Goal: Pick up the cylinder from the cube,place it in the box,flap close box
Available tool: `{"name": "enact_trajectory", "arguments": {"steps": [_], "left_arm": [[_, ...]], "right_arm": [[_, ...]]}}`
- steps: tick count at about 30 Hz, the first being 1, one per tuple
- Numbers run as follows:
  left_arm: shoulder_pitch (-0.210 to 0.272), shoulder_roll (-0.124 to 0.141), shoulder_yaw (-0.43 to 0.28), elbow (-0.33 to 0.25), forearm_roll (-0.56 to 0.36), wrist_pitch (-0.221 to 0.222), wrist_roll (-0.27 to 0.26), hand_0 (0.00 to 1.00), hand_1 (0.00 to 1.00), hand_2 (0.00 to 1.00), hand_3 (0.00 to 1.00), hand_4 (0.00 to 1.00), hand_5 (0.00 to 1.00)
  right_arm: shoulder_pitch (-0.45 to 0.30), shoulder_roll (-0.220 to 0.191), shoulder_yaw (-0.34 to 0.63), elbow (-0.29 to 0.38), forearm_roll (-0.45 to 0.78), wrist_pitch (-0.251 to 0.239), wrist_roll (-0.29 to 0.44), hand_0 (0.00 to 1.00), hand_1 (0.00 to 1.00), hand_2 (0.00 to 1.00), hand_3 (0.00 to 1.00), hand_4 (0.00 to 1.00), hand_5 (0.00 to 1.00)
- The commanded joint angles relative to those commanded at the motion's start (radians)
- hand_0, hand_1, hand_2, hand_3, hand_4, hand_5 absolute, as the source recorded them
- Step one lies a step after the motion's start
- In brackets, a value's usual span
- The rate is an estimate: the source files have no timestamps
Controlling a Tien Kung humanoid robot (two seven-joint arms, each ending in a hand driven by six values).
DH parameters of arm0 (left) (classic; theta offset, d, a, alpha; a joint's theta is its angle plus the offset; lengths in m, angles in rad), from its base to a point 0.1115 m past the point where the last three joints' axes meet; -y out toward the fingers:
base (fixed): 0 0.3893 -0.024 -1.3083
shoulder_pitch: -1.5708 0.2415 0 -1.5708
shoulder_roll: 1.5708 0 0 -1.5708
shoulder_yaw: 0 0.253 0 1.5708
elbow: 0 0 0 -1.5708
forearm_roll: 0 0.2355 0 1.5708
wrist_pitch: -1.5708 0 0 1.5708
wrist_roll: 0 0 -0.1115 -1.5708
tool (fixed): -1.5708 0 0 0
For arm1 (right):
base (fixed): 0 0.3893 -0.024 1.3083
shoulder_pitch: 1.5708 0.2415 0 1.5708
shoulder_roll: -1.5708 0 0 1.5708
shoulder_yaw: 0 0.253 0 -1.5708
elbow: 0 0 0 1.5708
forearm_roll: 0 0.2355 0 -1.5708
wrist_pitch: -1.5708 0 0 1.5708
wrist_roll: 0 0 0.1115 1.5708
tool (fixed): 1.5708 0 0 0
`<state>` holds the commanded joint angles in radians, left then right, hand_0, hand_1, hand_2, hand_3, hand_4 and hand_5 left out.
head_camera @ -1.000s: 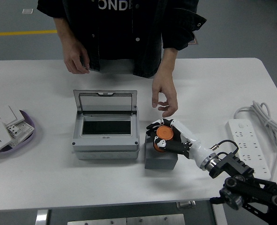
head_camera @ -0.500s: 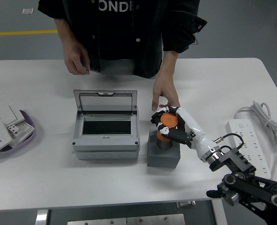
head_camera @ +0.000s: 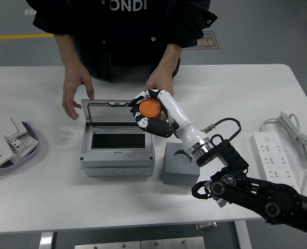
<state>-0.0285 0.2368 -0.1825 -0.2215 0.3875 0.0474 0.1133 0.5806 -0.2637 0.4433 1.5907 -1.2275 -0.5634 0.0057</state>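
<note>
The orange cylinder [head_camera: 150, 108] is clasped between the curled fingers [head_camera: 154, 125] of the right hand [head_camera: 153, 111], its flat orange face turned toward the camera, so that it is carried clear of the table. It is held over the right rear part of the grey box [head_camera: 117, 141], just in front of the raised lid [head_camera: 117, 111], which is open so the dark interior can receive it. The grey cube [head_camera: 179, 165], just beside the box on the white table [head_camera: 44, 197], is left with an empty round socket on top. A person's hands [head_camera: 73, 96] are kept near the lid's far edge, touching nothing that can be made out. The left hand is not in view.
</note>
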Motion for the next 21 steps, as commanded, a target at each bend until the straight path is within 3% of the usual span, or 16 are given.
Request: {"name": "enact_trajectory", "arguments": {"steps": [4,5,13,16,17,21], "left_arm": [[-0.001,0.003,0.009,0.000,-0.007,-0.002,0.001,0.601,0.626,0.619,0.638,0.705,0.230],[-0.001,0.004,0.009,-0.001,-0.008,-0.002,0.001,0.601,0.626,0.618,0.638,0.707,0.234],[-0.006,0.011,0.026,-0.003,-0.017,-0.005,0.002,0.601,0.626,0.618,0.638,0.708,0.237],[-0.011,0.012,0.033,-0.003,-0.019,-0.006,0.002,0.601,0.626,0.618,0.638,0.708,0.237],[-0.013,0.012,0.036,-0.003,-0.021,-0.006,0.001,0.601,0.626,0.618,0.638,0.705,0.243],[-0.014,0.012,0.044,-0.004,-0.025,-0.007,0.002,0.601,0.626,0.618,0.638,0.705,0.243]], "right_arm": [[0.083,0.044,-0.059,-0.014,-0.122,0.053,-0.144,0.115,0.225,0.312,0.244,0.002,0.002],[0.100,0.052,-0.071,-0.018,-0.147,0.064,-0.173,0.023,0.185,0.294,0.237,0.002,0.002],[0.198,0.123,-0.174,-0.080,-0.357,0.157,-0.403,0.002,0.198,0.305,0.245,0.002,0.002],[0.208,0.148,-0.196,-0.111,-0.418,0.177,-0.454,0.002,0.198,0.305,0.245,0.002,0.002],[0.207,0.156,-0.200,-0.123,-0.438,0.184,-0.462,0.033,0.252,0.328,0.262,0.002,0.002],[0.200,0.180,-0.208,-0.168,-0.472,0.211,-0.455,0.033,0.252,0.328,0.262,0.002,0.002]]}}
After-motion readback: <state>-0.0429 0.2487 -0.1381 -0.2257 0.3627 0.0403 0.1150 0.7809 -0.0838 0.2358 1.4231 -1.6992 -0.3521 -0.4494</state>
